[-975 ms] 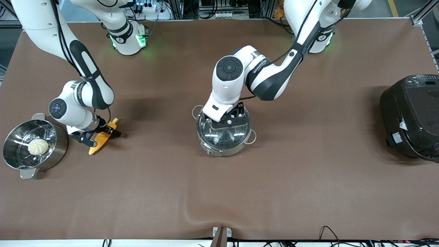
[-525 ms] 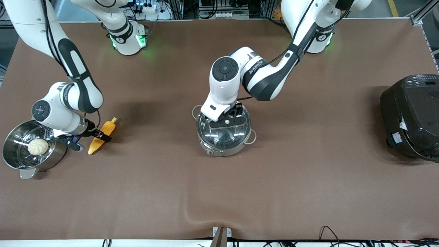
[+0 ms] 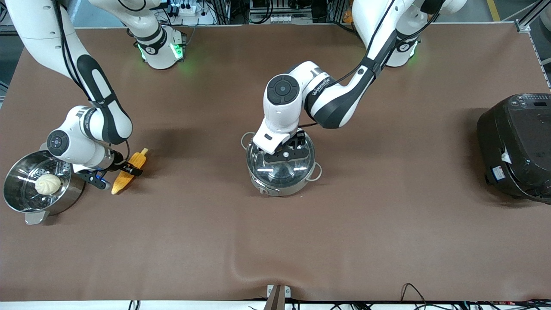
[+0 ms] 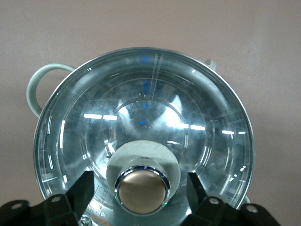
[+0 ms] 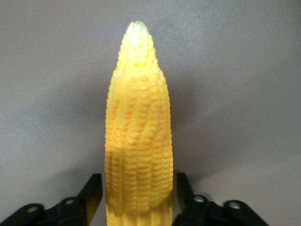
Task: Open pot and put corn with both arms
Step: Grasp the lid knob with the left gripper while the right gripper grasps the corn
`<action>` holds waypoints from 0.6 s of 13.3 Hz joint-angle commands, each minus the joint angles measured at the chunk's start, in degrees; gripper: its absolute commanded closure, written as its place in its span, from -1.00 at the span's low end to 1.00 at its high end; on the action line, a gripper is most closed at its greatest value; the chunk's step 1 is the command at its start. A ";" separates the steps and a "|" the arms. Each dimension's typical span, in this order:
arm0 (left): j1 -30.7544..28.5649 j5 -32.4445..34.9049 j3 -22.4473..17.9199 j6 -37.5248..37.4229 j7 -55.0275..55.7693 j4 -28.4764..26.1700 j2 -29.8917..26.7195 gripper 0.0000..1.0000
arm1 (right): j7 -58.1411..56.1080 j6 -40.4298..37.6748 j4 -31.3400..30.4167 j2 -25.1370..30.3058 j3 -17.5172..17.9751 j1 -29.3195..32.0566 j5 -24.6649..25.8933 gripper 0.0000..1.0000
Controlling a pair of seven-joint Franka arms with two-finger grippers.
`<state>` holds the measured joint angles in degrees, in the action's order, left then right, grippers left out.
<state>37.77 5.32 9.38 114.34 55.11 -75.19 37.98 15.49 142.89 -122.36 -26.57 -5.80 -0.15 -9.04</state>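
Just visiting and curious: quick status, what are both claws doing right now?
Left claw straddles the lid knob on the pot, not clamped. Right claw flanks the corn on the table, closing in. Lid on. Nothing in the way.

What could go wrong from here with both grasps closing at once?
1. The left gripper straddles the lid's knob with gaps beside both fingers; off-centre closing could let the glass lid tilt or slip.
2. The right gripper brackets the corn near its middle; lifted there, the cob may still pivot or drop.
3. The steamer pot sits close beside the right arm and could be bumped.
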 commanded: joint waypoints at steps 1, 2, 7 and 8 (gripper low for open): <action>0.20 1.27 -0.32 -0.08 -0.79 1.09 0.69 -0.66 | 0.51 0.11 0.54 -0.41 0.62 0.33 -0.90 0.10; 0.11 1.27 -0.32 0.00 -0.70 1.09 0.69 -0.63 | 0.42 -0.24 0.63 -0.24 0.62 0.15 -0.90 0.35; 0.20 1.18 -0.32 0.00 -0.53 0.74 0.78 -0.54 | 0.24 -16.44 8.68 5.12 0.79 -2.65 -0.28 0.92; 0.20 1.27 -0.32 -0.08 -0.53 0.74 0.78 -0.54 | -0.02 -21.81 11.94 6.09 0.79 -3.44 -0.11 0.93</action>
<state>37.67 5.32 9.26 114.34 55.09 -75.20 38.17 15.40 130.37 -115.57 -23.77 -4.98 -1.70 -9.02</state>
